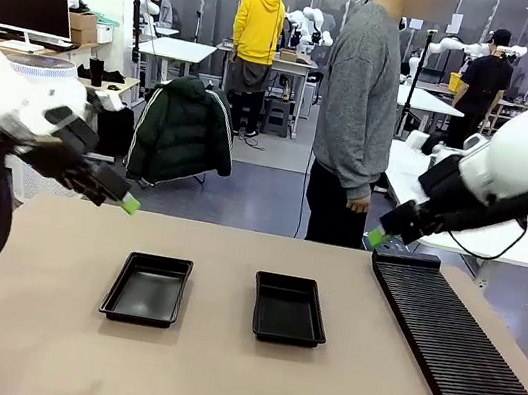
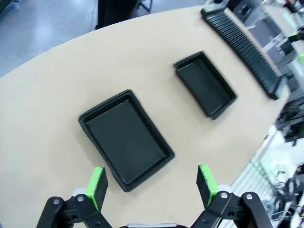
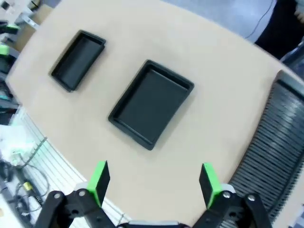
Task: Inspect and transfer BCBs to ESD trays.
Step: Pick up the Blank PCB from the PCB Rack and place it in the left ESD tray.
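Two black ESD trays lie side by side on the tan table, the left tray [image 1: 147,288] and the right tray [image 1: 289,308], both with bare floors. The BCBs are out of view. My left gripper [image 1: 126,202] hovers open above the table's far left. The left wrist view looks between its green fingertips [image 2: 97,182] down at the left tray [image 2: 126,138], with the other tray [image 2: 205,84] farther off. My right gripper [image 1: 379,238] hangs open over the table beside the rack. Its green fingertips [image 3: 99,179] frame the right tray [image 3: 151,103] from above, and the left tray [image 3: 78,60] lies beyond.
A long black ribbed slotted rack [image 1: 454,336] lies along the table's right side, seen also as rack [image 2: 242,45] and rack [image 3: 273,152]. A person in a grey sweater [image 1: 359,102] stands at the far edge, hands down. The table in front of the trays is bare.
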